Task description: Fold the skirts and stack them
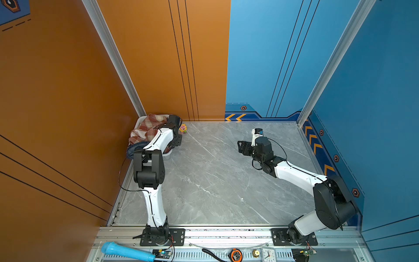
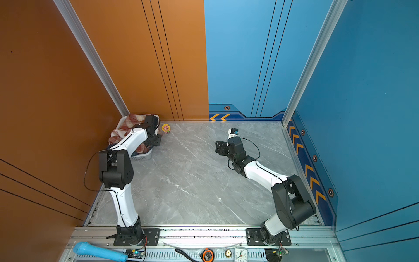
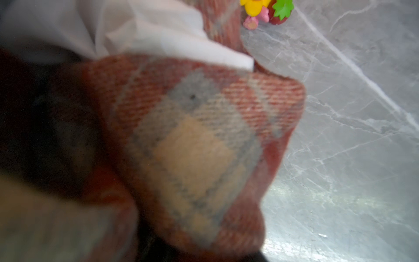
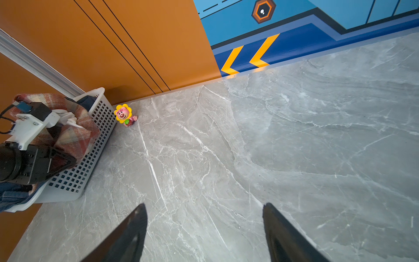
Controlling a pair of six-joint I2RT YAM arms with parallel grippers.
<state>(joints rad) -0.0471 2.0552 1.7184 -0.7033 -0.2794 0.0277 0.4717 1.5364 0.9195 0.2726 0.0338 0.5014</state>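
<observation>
Reaching into the white basket [image 4: 97,140] at the far left corner, the left gripper [image 4: 59,158] is set among the folds of the plaid skirt [image 1: 147,129]; whether it is clamped on the cloth cannot be told. The right gripper [image 4: 204,205] is held over the table [image 1: 215,181] with its jaws spread apart. The plaid skirt is heaped crumpled above the denim skirts [image 4: 11,195].

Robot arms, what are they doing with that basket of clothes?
The left gripper is down in the white basket in the back corner, right against the plaid skirt on top. Whether it has pinched the cloth cannot be told. A denim skirt lies underneath and spills over the basket's edge. The right gripper hangs open over the table, holding nothing. No skirt is folded or stacked yet.
</observation>
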